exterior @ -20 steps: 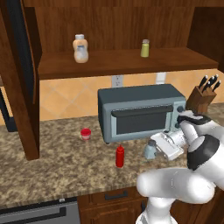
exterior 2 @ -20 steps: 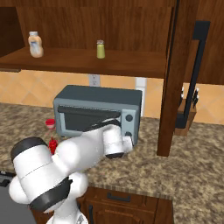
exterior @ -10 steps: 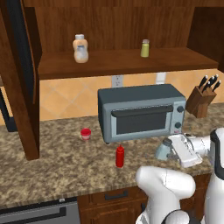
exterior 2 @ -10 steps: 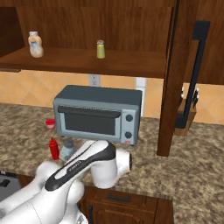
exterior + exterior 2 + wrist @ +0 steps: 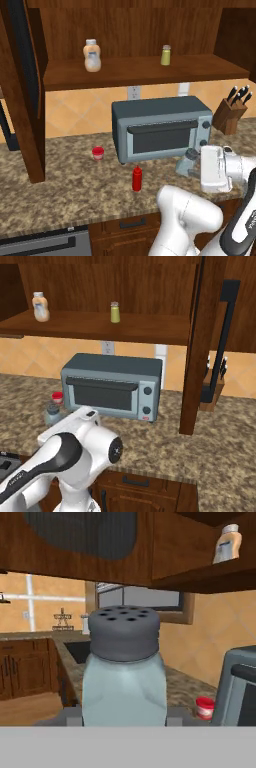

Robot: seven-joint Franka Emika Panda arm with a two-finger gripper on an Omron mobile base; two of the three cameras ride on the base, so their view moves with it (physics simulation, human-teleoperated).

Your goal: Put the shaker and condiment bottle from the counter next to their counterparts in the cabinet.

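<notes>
The pale blue shaker (image 5: 124,677) with its dark holey cap stands upright, held up off the counter (image 5: 65,192). The little red condiment bottle (image 5: 137,179) stands on the counter.

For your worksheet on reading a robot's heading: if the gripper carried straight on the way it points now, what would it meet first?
The gripper is shut on the shaker. Beyond it the hand view shows open counter, but the red condiment bottle stands in the way, hidden behind the shaker, though depth is unclear.
</notes>
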